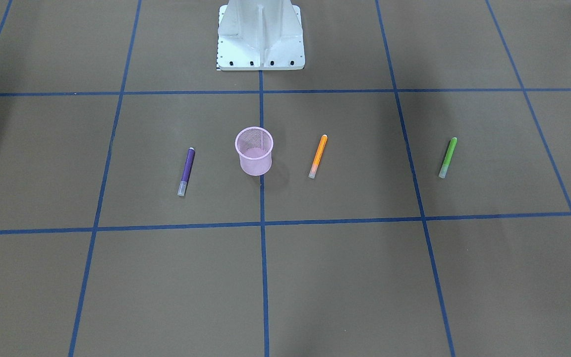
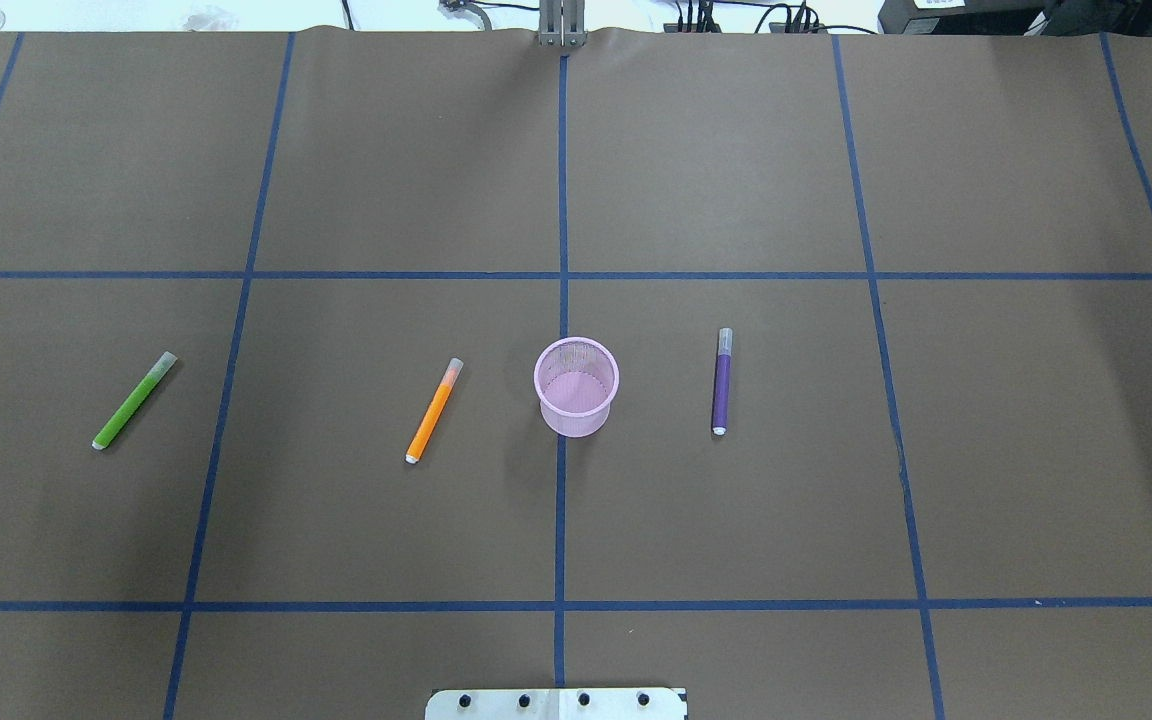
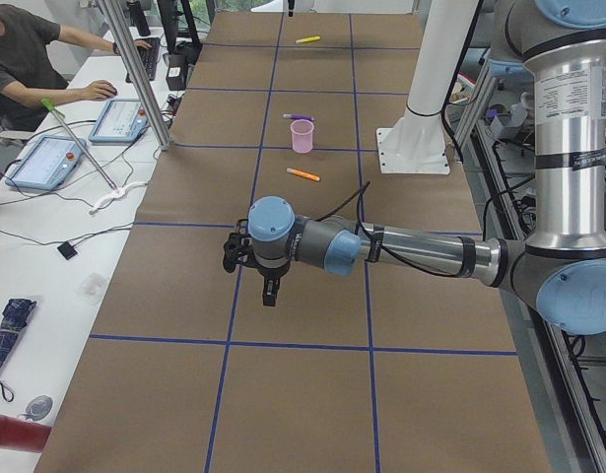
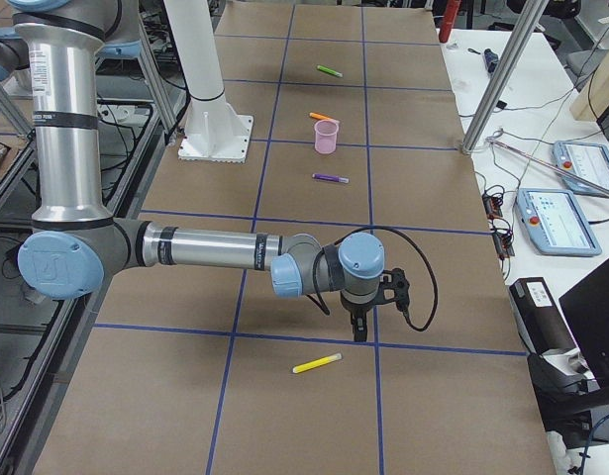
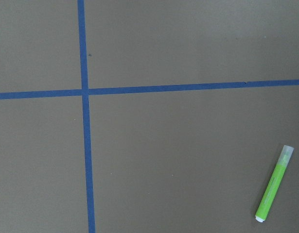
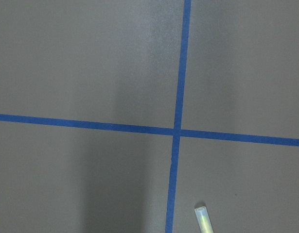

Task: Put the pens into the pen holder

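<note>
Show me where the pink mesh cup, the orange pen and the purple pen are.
pen holder (image 2: 576, 425): overhead view, on its front mesh wall.
orange pen (image 2: 433, 412): overhead view, middle of its barrel.
purple pen (image 2: 722, 385): overhead view, middle of its barrel.

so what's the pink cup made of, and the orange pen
The pink cup looks like wire mesh, probably painted metal: its wall shows a fine grid and is partly see-through, under a solid rim. The orange pen looks like smooth plastic with a translucent pale cap; which plastic cannot be told.
</note>
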